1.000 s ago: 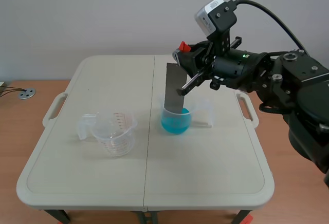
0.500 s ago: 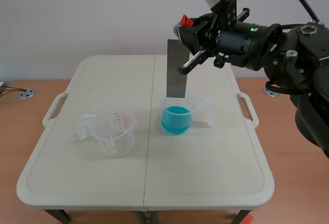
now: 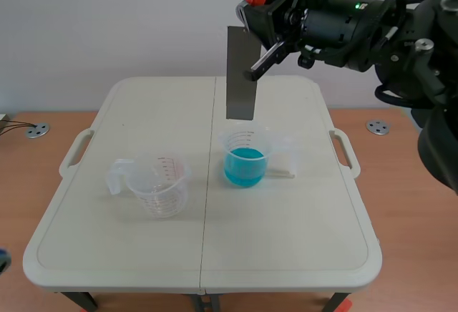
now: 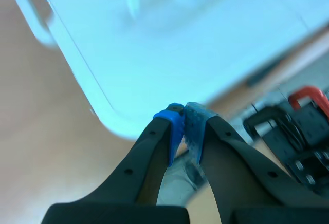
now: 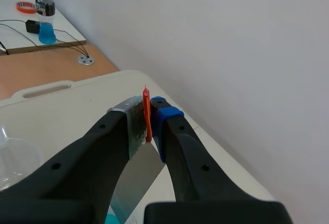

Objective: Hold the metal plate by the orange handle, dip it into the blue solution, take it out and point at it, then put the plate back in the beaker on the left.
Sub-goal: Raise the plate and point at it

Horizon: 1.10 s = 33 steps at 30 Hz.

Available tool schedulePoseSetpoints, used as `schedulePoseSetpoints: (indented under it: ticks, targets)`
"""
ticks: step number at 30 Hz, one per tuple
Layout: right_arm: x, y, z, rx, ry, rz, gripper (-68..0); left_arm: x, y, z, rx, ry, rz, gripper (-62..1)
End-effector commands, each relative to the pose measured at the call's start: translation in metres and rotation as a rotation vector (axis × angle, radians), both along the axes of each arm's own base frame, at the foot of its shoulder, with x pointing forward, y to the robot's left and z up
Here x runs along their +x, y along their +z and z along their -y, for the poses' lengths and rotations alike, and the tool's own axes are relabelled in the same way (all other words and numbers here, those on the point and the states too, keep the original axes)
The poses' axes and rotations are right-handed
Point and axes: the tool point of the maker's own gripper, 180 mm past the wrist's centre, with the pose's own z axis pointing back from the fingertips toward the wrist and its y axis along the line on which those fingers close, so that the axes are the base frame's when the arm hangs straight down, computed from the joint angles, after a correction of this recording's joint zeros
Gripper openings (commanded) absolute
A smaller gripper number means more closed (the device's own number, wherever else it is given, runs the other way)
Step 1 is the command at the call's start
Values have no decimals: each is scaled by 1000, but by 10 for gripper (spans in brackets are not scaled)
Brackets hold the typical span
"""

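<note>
Metal plate (image 3: 239,83) — above blue solution (image 3: 245,166)

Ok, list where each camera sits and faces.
Scene view: between the arms, facing across the table to the wall; right gripper raised, holding the metal plate.
Left wrist view: on the left arm, looking past the shut left gripper at the table's corner.
Right wrist view: on the right arm, past its gripper, facing table and wall.
Scene and right wrist share the plate.
</note>
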Motion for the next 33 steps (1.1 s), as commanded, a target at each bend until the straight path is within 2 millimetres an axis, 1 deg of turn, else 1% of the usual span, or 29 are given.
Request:
schedulePoseSetpoints:
  ticks: [1, 6, 10, 13, 21, 26, 28, 33]
  targets:
    - [0, 18, 2, 19, 0, 46, -662, 18, 16, 7, -21, -25, 65, -593]
    - [-3, 28, 1, 27, 1, 59, -662, 60, 45, 19, -38, -87, 171, -593]
    - [-2, 35, 6, 58, -10, 54, -662, 84, 64, 40, -65, -152, 234, -593]
    - [-2, 37, 8, 72, -14, 44, -662, 98, 71, 59, -78, -193, 258, -593]
    - [-3, 36, 6, 84, 0, 24, -662, 134, 69, 113, -135, -244, 279, -593]
    - [-4, 35, 6, 91, 5, 14, -662, 147, 60, 148, -136, -314, 273, -593]
    - [-4, 35, 5, 91, 9, 11, -662, 152, 57, 158, -138, -329, 269, -593]
    - [-4, 35, 5, 94, 9, 10, -662, 164, 53, 173, -173, -336, 258, -593]
